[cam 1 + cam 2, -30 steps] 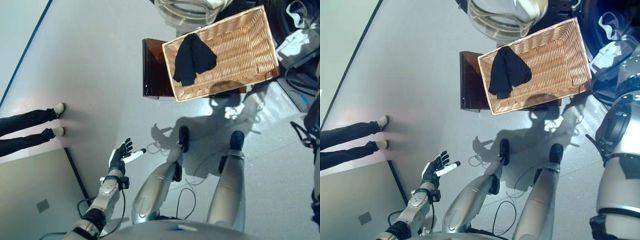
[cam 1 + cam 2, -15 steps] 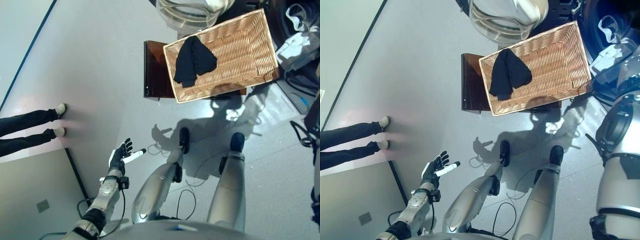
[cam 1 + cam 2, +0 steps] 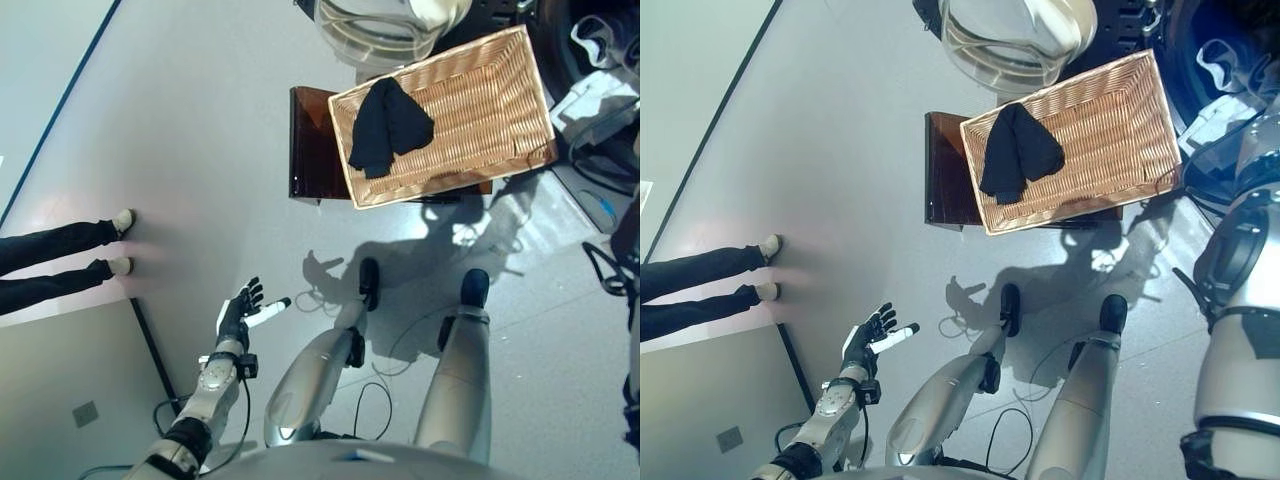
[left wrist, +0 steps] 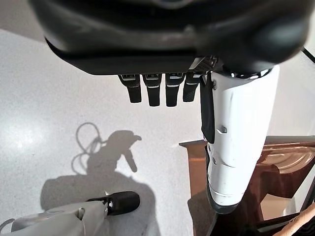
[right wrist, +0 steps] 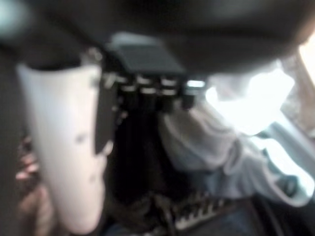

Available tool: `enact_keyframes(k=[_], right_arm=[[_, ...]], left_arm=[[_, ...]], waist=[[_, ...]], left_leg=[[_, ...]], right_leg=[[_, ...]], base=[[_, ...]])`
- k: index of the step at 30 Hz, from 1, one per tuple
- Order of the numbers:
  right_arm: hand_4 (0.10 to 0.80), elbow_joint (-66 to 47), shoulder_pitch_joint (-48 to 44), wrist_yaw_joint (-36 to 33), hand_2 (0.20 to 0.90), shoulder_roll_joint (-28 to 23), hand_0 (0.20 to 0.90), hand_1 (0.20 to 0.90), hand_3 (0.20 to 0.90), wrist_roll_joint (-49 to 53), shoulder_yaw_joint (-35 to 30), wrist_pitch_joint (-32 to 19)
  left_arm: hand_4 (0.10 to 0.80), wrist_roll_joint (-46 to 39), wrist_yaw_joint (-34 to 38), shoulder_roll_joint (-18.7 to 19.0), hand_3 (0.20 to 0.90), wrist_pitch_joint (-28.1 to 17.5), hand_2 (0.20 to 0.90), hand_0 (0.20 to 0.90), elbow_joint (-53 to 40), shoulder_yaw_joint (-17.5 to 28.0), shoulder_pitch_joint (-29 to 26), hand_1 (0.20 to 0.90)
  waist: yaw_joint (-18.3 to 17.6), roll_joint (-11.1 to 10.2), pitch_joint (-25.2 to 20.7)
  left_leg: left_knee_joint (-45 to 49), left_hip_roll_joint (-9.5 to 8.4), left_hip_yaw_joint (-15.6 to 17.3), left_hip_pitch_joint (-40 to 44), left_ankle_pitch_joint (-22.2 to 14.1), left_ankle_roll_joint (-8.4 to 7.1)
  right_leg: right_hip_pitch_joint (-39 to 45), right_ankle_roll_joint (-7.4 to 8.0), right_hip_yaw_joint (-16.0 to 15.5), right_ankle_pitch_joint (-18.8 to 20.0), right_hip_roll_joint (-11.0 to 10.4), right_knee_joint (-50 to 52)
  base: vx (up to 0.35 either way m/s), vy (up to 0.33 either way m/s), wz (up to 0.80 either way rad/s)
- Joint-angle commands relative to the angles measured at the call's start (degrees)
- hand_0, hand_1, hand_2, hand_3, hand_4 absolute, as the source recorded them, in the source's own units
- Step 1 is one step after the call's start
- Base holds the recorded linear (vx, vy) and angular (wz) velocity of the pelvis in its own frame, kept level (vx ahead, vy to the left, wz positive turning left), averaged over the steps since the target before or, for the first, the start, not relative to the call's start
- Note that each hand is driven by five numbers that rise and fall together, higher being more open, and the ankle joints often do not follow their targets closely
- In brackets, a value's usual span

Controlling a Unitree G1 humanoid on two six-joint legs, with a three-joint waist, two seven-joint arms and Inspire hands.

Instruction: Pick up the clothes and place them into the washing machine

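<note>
- The left hand (image 3: 238, 312) hovers low over the grey floor (image 3: 200, 150), its fingers (image 4: 152, 91) straight and spread, the white-covered thumb (image 4: 236, 142) sticking out to the side; it holds nothing.
- The right hand (image 5: 147, 98) shows only in its own wrist view, where its fingers hang straight and relaxed beside a white thumb cover; nothing is seen gripped in them, and pale cloth (image 5: 231, 142) lies just past their tips.
- The black garment (image 3: 388, 125) lies well ahead of the left fingers, draped in the wicker basket (image 3: 500, 90) at the end nearer that hand, with one edge next to the basket's rim.
- The basket rests tilted on a dark brown bench (image 3: 312, 145), overhanging its edge.
- Just beyond the basket, farther from the left fingers, is the round glass door (image 3: 1015, 35) of the washing machine.
- A person's legs (image 3: 60, 260) in dark trousers and pale shoes stand on the floor, off to the outer side of the left hand and well apart from it.
</note>
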Motion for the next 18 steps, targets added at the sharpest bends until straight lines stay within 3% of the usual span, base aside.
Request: enact_keyframes(k=[1,5,8,10,12,13,17,18], right_arm=[[0.8,-12.9,-7.7,0.9,0.9,-16.4,0.9,0.9,0.9,-9.8,17.1,-8.1],[0.8,-12.4,-7.6,0.1,0.9,-16.6,0.9,0.9,0.9,-11.2,17.6,-7.2],[0.8,-10.7,-8.3,-1.3,0.9,-17.4,0.9,0.9,0.9,-16.5,20.2,-3.7],[0.8,-6.7,-9.4,-2.2,0.9,-18.6,0.9,0.9,0.9,-25.3,25.9,2.9],[0.8,-5.2,-11.6,-2.3,0.9,-18.8,0.9,0.9,0.9,-28.4,29.4,4.8],[0.8,-3.7,-12.3,-2.8,0.9,-18.9,0.9,0.9,0.9,-37.1,34.7,9.4],[0.8,-1.5,-12.9,-2.4,0.9,-18.6,0.9,0.9,0.9,-47.1,40.3,14.2],[0.8,0.2,-13.4,-1.5,0.9,-18.2,0.9,0.9,0.9,-54.1,44.7,16.9]], left_arm=[[0.8,-0.4,2.4,2.4,0.9,-1.5,0.9,0.9,3.1,0.1,1.7,0.9],[0.8,-0.2,2.5,2.4,0.9,-1.6,0.9,0.9,3.4,0.2,1.7,0.9],[0.8,0.1,2.6,3.0,0.9,-1.7,0.9,0.9,3.0,0.2,2.0,0.9],[0.8,0.5,2.4,4.2,0.9,-2.0,0.9,0.9,1.5,0.2,2.4,0.9],[0.8,0.9,2.3,4.4,0.9,-2.1,0.9,0.9,0.9,0.3,2.5,0.9],[0.8,1.3,2.1,5.6,0.9,-2.4,0.9,0.9,-0.6,0.7,3.0,0.9],[0.8,1.9,1.9,6.3,0.9,-2.6,0.9,0.9,-1.8,1.8,3.4,0.9],[0.8,1.9,1.6,6.8,0.9,-2.7,0.9,0.9,-2.3,2.4,3.9,0.9]], waist=[[-4.0,4.7,-3.7],[-4.0,4.5,-3.8],[-4.0,4.0,-3.8],[-3.9,3.3,-3.8],[-3.8,3.6,-3.7],[-3.9,3.0,-3.5],[-3.9,2.5,-3.3],[-3.8,2.0,-3.3]], left_leg=[[-0.5,2.8,1.5,1.9,-3.0,-7.17],[-0.5,2.77,1.6,2.0,-3.0,-7.17],[-0.5,2.68,1.5,2.2,-3.1,-7.16],[-0.5,2.51,1.4,2.6,-3.3,-7.21],[-0.5,2.75,1.5,2.3,-2.8,-7.14],[-0.5,2.63,1.5,2.6,-3.0,-7.14],[-0.5,2.9,1.5,2.1,-2.5,-7.07],[-0.5,2.83,1.4,2.2,-2.5,-7.02]], right_leg=[[7.9,-2.92,-2.1,-0.2,6.2,-10.5],[8.3,-2.92,-2.3,0.0,6.2,-10.8],[8.7,-2.9,-2.4,-0.1,6.1,-11.0],[9.1,-2.89,-2.5,-0.4,5.9,-11.0],[8.9,-2.98,-2.5,0.4,6.1,-11.4],[9.3,-3.0,-2.6,0.2,6.0,-11.3],[9.3,-3.07,-2.7,1.1,6.2,-11.8],[9.3,-3.14,-2.7,1.0,6.3,-11.7]], base=[[0.0,0.0,0.0],[0.0,0.0,0.0],[0.005,0.001,0.01],[-0.02,-0.001,0.04],[-0.019,-0.001,0.0],[0.0,0.0,0.0],[0.0,0.0,0.0],[0.0,0.0,0.0]])
